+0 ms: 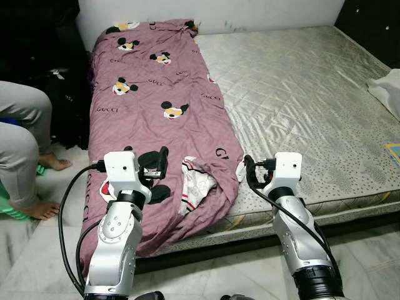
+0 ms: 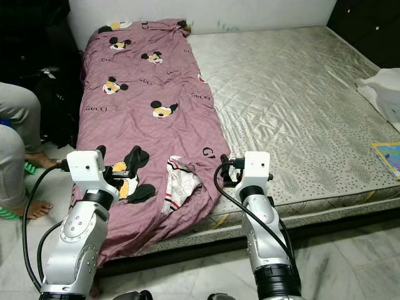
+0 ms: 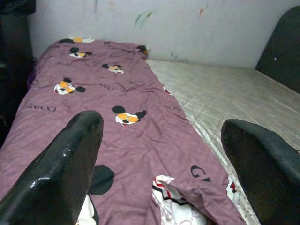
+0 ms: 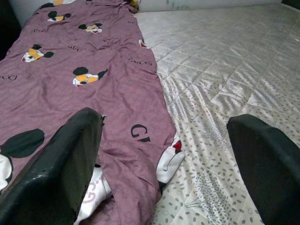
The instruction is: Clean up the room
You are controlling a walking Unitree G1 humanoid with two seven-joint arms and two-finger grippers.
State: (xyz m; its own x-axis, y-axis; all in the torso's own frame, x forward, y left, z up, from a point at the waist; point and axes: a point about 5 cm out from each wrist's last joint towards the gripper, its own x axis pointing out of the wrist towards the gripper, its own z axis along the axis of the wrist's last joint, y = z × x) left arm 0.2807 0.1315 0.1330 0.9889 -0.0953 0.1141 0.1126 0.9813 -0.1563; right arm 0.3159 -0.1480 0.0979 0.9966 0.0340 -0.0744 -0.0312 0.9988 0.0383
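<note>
A mauve blanket (image 1: 156, 81) printed with cartoon mice lies lengthwise along the left part of a bare grey mattress (image 1: 300, 94). Its near end is rumpled, and a white striped underside (image 1: 197, 187) is turned up at the bed's front edge. My left gripper (image 1: 155, 165) hovers open over the blanket's near left part, holding nothing. My right gripper (image 1: 250, 172) is open and empty too, just right of the blanket's near corner, above the mattress edge. Both wrist views look along the blanket (image 3: 136, 136) (image 4: 93, 84) between spread fingers (image 3: 61, 168) (image 4: 65, 164).
A person sits at the left, with knees (image 1: 19, 125) raised and bare feet (image 1: 44, 209) on the tiled floor. Dark furniture (image 1: 37, 44) stands behind them. A white cloth (image 1: 387, 87) and a colourful flat item (image 1: 394, 152) lie at the mattress's right edge.
</note>
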